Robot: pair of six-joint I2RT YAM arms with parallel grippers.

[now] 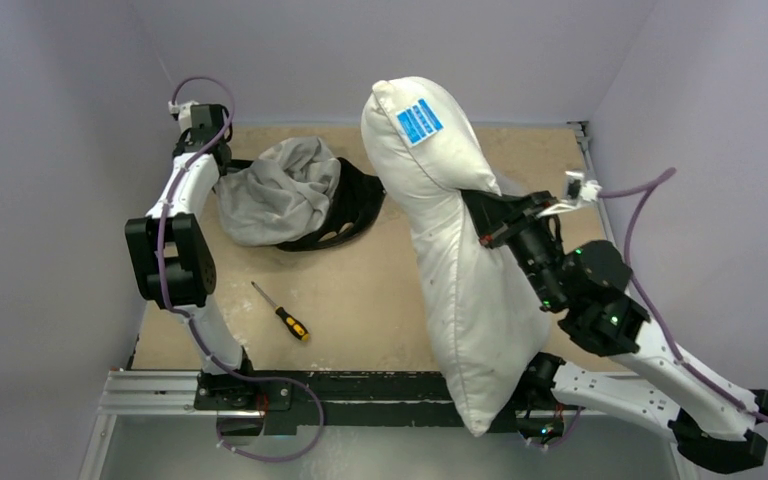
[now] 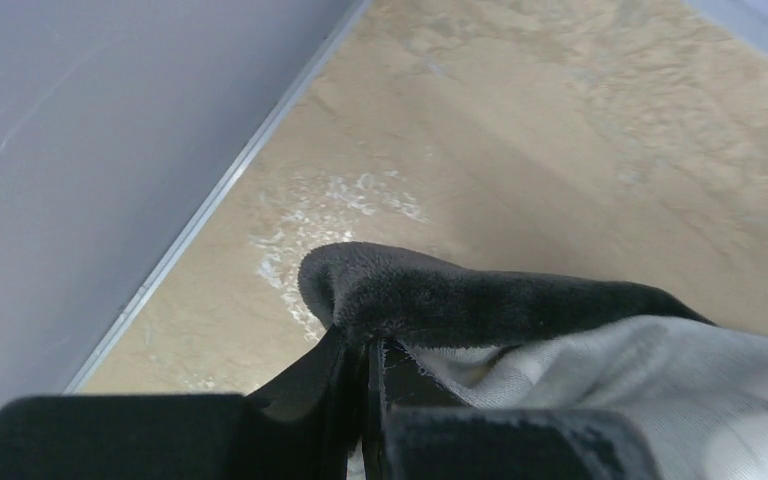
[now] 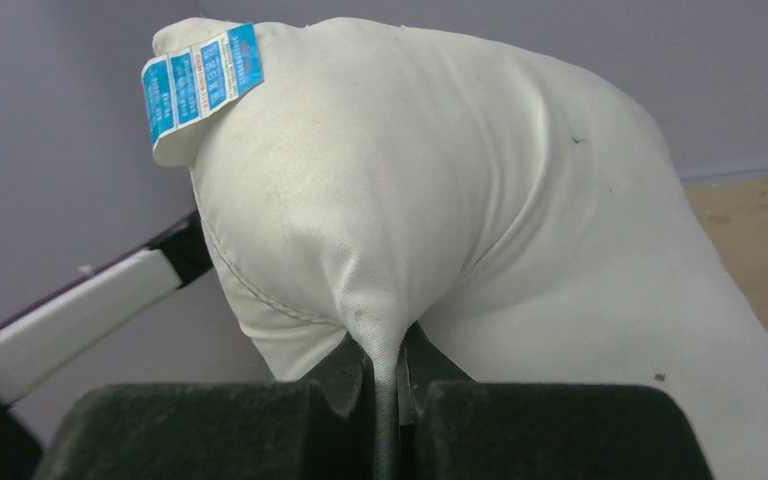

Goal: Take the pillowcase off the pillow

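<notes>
The white pillow (image 1: 465, 260) hangs lifted on the right, its blue tag (image 1: 420, 122) at the upper corner, bare of any cover. My right gripper (image 1: 487, 222) is shut on a pinch of the pillow (image 3: 430, 200), the fabric squeezed between the fingertips (image 3: 385, 365). The pillowcase (image 1: 285, 190) lies crumpled at the back left, grey lining outward with the black plush under and behind it. My left gripper (image 1: 222, 165) is shut on the pillowcase's black edge (image 2: 440, 290), grey lining (image 2: 660, 380) beside it; the gripper (image 2: 368, 345) holds it well above the table.
A screwdriver (image 1: 282, 313) with a yellow and black handle lies on the tan table (image 1: 360, 290) between the arms. Grey walls close the left, back and right sides. A metal rail (image 1: 160, 390) runs along the near edge.
</notes>
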